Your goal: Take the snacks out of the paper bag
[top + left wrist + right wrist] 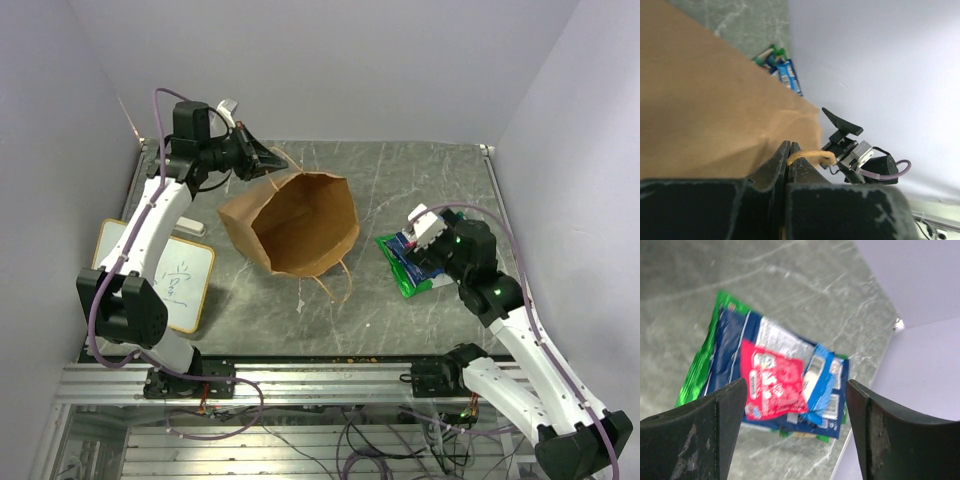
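We see the snacks [403, 272] piled on the table [430, 180], just right of the paper bag [300, 225]: a red packet [771, 385] atop blue packets [727, 355] over a green packet [697, 375]. Our right gripper [796, 390] hangs above the pile, fingers spread wide. The bag's mouth gapes toward the top camera, and our left gripper [789, 150] pinches its string handle [812, 156]. A whiteboard [180, 280] lies at the left
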Controlling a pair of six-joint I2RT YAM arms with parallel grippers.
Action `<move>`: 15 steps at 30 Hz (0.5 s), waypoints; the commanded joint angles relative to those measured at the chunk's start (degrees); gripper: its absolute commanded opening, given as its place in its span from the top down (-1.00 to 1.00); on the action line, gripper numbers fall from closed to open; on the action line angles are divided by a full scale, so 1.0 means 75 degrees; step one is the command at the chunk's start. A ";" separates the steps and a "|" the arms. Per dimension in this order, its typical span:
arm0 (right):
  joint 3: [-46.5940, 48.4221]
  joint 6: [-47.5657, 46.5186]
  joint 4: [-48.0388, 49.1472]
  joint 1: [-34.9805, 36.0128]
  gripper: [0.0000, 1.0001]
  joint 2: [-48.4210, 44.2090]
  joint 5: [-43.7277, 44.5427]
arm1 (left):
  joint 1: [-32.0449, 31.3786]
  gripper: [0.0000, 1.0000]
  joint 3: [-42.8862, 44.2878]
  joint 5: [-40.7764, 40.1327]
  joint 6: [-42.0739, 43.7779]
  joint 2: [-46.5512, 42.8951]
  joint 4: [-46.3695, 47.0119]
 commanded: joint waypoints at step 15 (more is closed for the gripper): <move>0.1055 0.3224 0.2812 -0.0048 -1.00 0.0941 -0.0012 | 0.0141 0.86 0.0648 0.0189 -0.2649 -0.0086 0.2509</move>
